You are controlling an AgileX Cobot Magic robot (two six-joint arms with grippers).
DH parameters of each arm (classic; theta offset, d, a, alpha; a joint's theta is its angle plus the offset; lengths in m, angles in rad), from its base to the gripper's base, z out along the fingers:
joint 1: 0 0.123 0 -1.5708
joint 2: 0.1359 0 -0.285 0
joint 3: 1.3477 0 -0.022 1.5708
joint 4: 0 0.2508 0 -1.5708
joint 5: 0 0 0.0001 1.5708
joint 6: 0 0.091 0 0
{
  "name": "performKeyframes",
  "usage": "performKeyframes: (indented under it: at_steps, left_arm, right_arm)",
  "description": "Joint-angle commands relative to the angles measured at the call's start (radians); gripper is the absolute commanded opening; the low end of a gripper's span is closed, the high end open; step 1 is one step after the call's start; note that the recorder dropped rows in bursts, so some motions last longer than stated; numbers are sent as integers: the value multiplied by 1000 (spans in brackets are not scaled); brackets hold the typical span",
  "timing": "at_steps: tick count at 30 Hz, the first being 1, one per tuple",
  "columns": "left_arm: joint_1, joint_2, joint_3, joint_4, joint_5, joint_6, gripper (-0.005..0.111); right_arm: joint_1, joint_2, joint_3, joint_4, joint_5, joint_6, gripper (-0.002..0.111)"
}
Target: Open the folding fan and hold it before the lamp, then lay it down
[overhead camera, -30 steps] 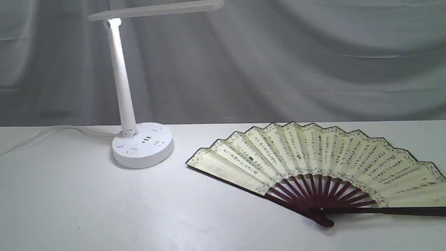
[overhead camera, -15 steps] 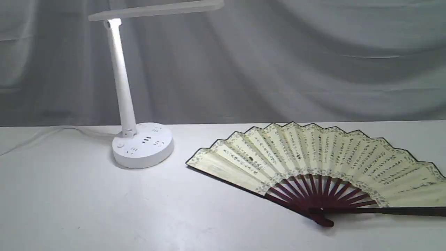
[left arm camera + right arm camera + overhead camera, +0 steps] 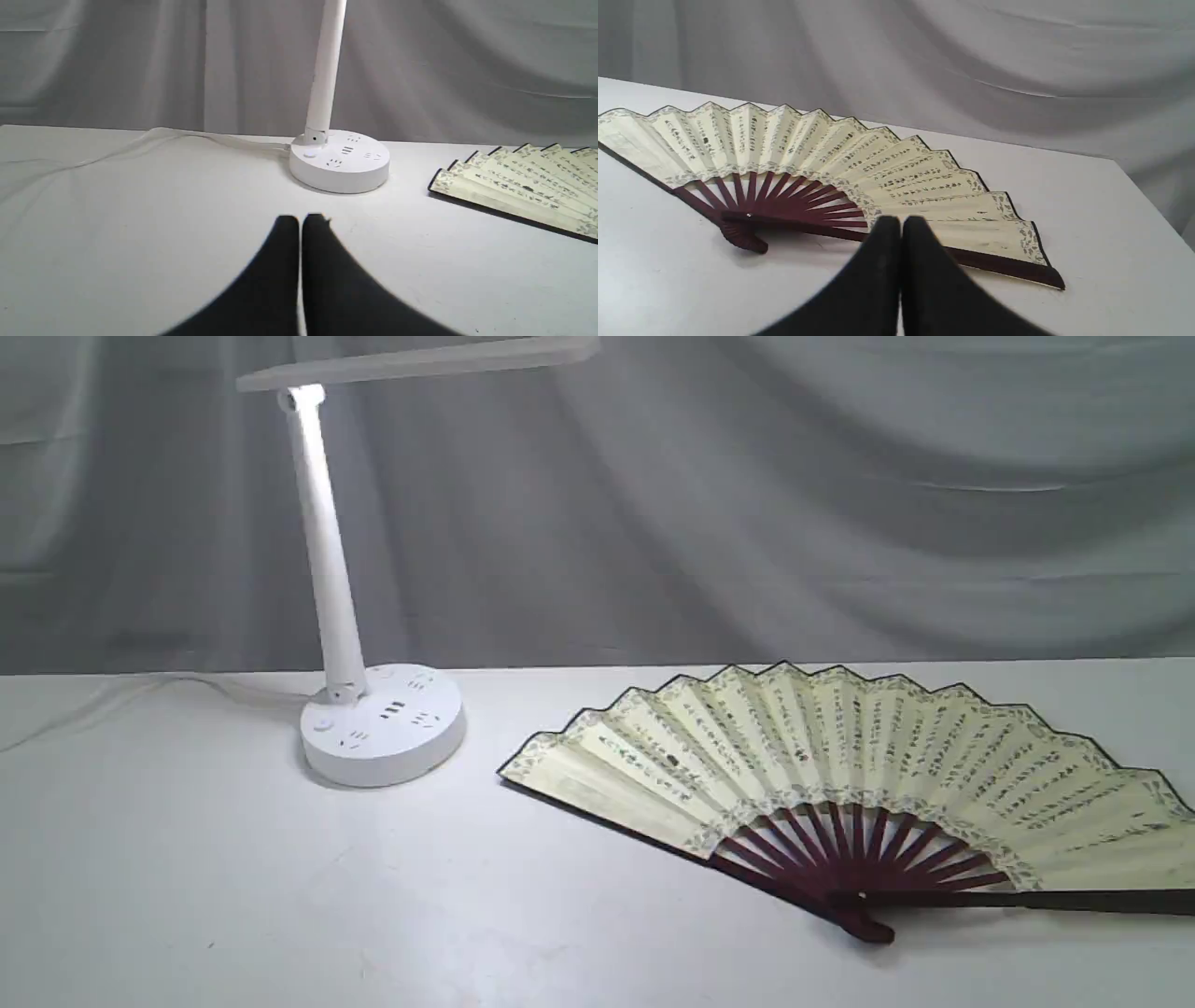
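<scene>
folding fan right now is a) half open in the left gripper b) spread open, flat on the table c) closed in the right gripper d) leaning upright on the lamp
B: the folding fan lies fully spread on the white table, apart from the lamp, while the left gripper and right gripper are both shut on nothing.

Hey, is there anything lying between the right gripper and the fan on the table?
Nothing visible. The right gripper, jaws shut, faces the folding fan lying spread open on the table, with no object between them. The lamp stands apart, left of the fan in the exterior view.
</scene>
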Motion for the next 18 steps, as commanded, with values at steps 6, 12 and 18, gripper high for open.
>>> performKeyframes:
  at_steps: [6, 12, 18]
  left_arm:
    - [0, -3, 5, 20, -1, 0, 0]
    - [0, -3, 5, 20, 1, 0, 0]
    - [0, -3, 5, 20, 8, 0, 0]
  right_arm:
    - [-5, -4, 4, -10, 2, 0, 0]
    - [-5, -4, 4, -10, 2, 0, 0]
    - [-5, -4, 4, -10, 2, 2, 0]
